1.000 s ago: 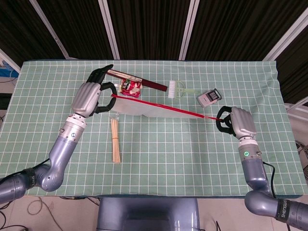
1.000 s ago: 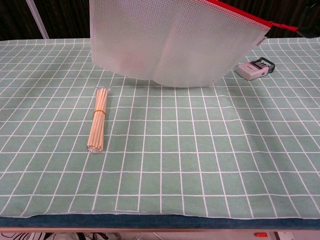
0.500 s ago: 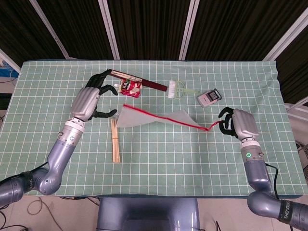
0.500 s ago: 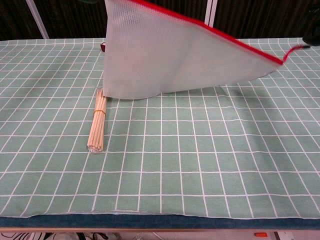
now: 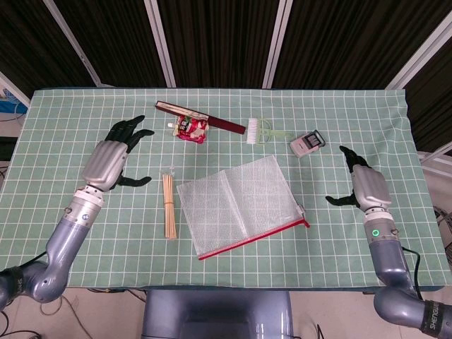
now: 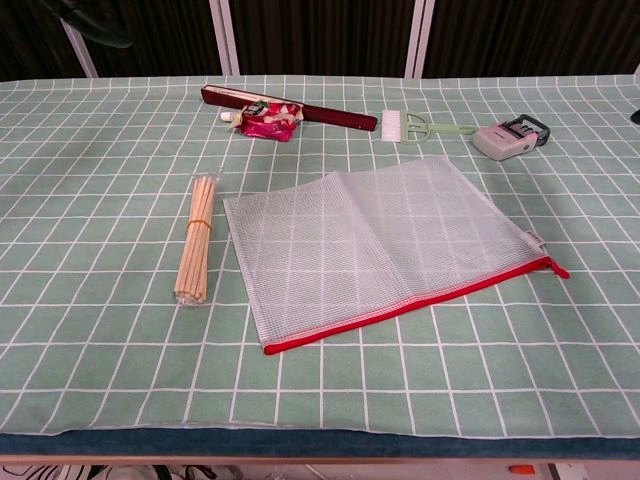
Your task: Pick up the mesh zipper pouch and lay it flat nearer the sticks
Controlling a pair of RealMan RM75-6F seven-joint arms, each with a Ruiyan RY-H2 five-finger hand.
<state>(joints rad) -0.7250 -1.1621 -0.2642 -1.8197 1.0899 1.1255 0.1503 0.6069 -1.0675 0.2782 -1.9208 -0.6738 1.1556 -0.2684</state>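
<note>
The left hand [image 5: 107,161], grey-backed with black fingers [image 5: 126,130], hovers over the green white-gridded cloth of the bench [image 5: 63,127] to the left of the bundle of pale wooden sticks [image 5: 169,207]; its fingers are spread apart and hold nothing, whereas a second ago they pinched the pouch's upper corner in the air. The sticks, bound with a thin band, lie lengthwise on the cloth. Just right of the sticks, close beside them but not touching, the translucent white mesh zipper pouch with a red zipper edge [image 5: 239,203] now lies flat, a crease running down its middle and the red edge turned toward the bench's near side; half a second ago it hung slack between the two hands. Beyond the sticks and to their right lie a long dark-red flat case [image 5: 200,116], a small crumpled red packet [image 5: 191,129] whose printing is too small to read, a small white-bristled brush with a pale green handle [image 5: 263,131] and a grey stamp-like device [image 5: 306,143]. Far right of the sticks, the right hand [image 5: 364,186] hangs near the bench's edge, fingers open and apart, having let go of the zipper's red pull.
</note>
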